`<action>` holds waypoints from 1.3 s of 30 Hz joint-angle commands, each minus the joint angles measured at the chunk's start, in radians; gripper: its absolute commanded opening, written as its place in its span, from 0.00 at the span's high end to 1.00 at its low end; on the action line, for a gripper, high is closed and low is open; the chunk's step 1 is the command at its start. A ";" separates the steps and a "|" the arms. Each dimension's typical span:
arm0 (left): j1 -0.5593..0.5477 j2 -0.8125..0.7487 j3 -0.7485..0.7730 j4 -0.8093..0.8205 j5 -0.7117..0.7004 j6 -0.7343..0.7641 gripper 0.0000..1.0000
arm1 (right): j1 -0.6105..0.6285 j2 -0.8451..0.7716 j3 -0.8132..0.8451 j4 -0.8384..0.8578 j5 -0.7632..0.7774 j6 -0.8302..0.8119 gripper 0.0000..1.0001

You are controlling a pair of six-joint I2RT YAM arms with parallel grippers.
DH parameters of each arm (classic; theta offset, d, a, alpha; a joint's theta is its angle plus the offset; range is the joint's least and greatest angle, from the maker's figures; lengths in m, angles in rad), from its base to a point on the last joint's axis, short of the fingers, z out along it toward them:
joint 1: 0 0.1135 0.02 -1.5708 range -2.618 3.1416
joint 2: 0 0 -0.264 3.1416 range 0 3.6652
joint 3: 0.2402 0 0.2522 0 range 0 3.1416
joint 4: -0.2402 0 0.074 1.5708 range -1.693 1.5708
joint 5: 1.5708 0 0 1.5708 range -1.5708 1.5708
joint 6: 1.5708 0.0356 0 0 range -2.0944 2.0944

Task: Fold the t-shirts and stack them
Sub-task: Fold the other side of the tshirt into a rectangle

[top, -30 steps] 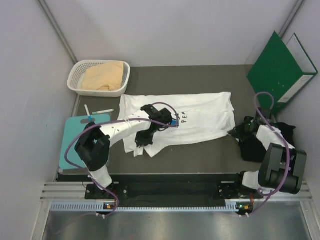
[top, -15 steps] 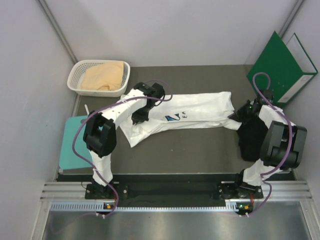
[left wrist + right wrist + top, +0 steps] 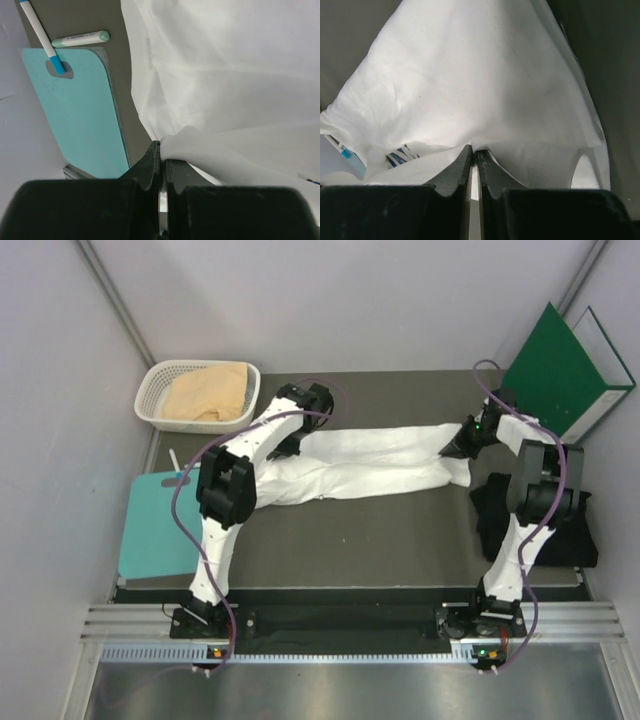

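White t-shirt (image 3: 370, 462): drawn into a long band across the bench's far half, between both grippers.
Left gripper (image 3: 161, 150): pinching the shirt's left end.
Right gripper (image 3: 472, 149): pinching the shirt's right end.
Black t-shirt (image 3: 570, 535): at the bench's right edge.
Tan t-shirt (image 3: 207, 390): in the basket (image 3: 195, 426), far-left corner.

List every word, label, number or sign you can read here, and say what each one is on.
No text can be read in these pictures.
The white t-shirt: a sliver of blue print shows under the fold in the right wrist view, too hidden to read.
The markers by the teal board: any marking is too small to read.
The green binder: no label shows.
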 commanded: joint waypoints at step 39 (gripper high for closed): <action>0.064 -0.311 -0.197 0.326 0.152 -0.120 0.01 | 0.024 -0.248 -0.004 -0.042 0.271 -0.226 0.00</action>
